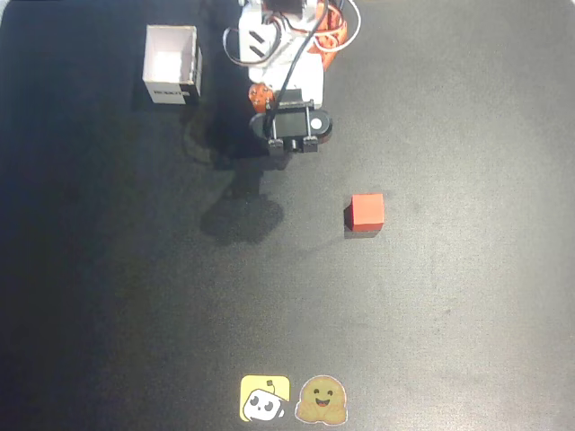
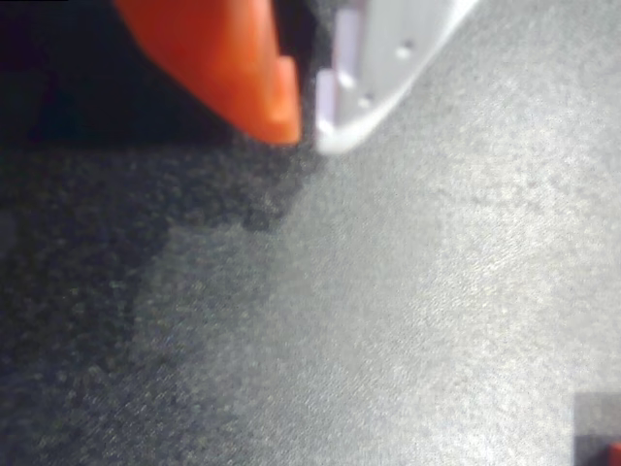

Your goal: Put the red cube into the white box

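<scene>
Red-orange and matte, the red cube point(image 1: 367, 212) sits alone on the bench, right of centre in the overhead view, square to the surface with nothing touching it. A sliver of red at the bottom right corner of the wrist view is probably the same cube point(image 2: 612, 452). It looks solid, stiff and light, a rigid block that shouldn't deform or roll; the plain faces may be a touch slick, so my call is to take it across two opposite side faces, low and centred, fingers flat to them. Up toward the far left corner of the bench stands the white box point(image 1: 171, 65), open-topped, thin-walled, dark label on its near side, well apart from the cube. It looks light enough to slide if nudged on the way in. Beside the box, at the far edge, the arm is folded, and the hand point(image 2: 309, 126) hangs just above bare bench with its orange and white fingertips almost touching, gripping nothing. The bench itself is a dark, finely textured mat, glare washing over it. Two cartoon stickers point(image 1: 293, 400) sit at the near edge.
</scene>
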